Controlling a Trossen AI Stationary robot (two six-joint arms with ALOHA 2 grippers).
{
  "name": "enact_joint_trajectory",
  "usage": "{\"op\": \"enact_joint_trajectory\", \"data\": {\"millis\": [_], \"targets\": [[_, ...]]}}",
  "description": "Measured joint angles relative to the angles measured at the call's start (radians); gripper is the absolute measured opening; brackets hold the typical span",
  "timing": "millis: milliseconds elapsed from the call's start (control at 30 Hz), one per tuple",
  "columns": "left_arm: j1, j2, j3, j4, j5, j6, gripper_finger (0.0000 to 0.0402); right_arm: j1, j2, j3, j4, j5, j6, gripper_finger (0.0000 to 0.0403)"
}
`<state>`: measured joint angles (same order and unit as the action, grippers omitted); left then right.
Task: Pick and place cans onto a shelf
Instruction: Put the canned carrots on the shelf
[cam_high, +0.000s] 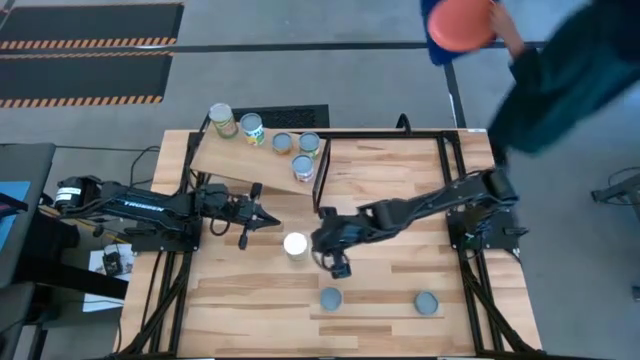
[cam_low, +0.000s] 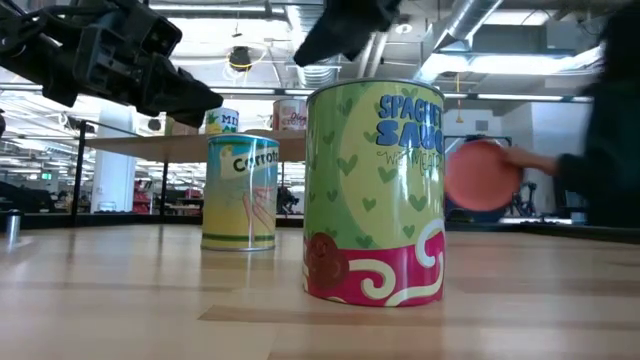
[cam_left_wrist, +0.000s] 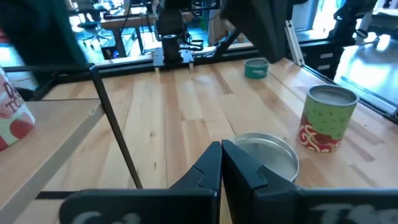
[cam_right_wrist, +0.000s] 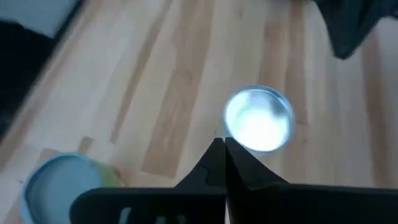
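Observation:
Several cans stand on the slanted light wood shelf (cam_high: 255, 155) at the table's far left, among them two yellow-green ones (cam_high: 222, 120) (cam_high: 252, 128). Three cans stand upright on the tabletop: a pale-topped one (cam_high: 295, 244) labelled carrots (cam_low: 240, 190), a green and pink spaghetti sauce can (cam_high: 330, 298) (cam_low: 375, 190) near the front edge, and a blue-grey-topped one (cam_high: 426, 302) to its right. My left gripper (cam_high: 268, 220) (cam_left_wrist: 221, 163) is shut and empty, left of the pale-topped can and above it. My right gripper (cam_high: 340, 266) (cam_right_wrist: 221, 155) is shut and empty, in the air to that can's right.
A person in dark clothes holds an orange disc (cam_high: 465, 22) beyond the table's far right corner, also in the low view (cam_low: 482, 175). The shelf's black frame (cam_high: 325, 165) stands behind the grippers. Bare tabletop (cam_high: 400, 180) lies at the far right.

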<state>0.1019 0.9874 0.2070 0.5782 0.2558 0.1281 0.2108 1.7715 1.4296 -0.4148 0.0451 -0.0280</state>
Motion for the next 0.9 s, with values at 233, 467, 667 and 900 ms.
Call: {"op": "enact_joint_trajectory", "data": {"millis": [233,467,667,900], "targets": [[-0.029,0.0,0.063,-0.105,-0.009,-0.045,0.0001,-0.052,-0.2,-0.415,0.492,0.002,0.016,0.0004],[-0.137,0.001,0.189,-0.349,-0.094,-0.041,0.0,-0.14,-0.333,-0.763,0.877,-0.001,0.024,0.0003],[-0.252,0.032,0.348,-0.681,-0.23,-0.027,0.0015,-0.217,-0.376,-0.945,1.131,0.002,0.025,0.0006],[-0.338,0.156,0.5,-0.882,-0.328,-0.034,0.0074,-0.271,-0.376,-1.009,1.224,0.001,0.0,0.0005]]}}
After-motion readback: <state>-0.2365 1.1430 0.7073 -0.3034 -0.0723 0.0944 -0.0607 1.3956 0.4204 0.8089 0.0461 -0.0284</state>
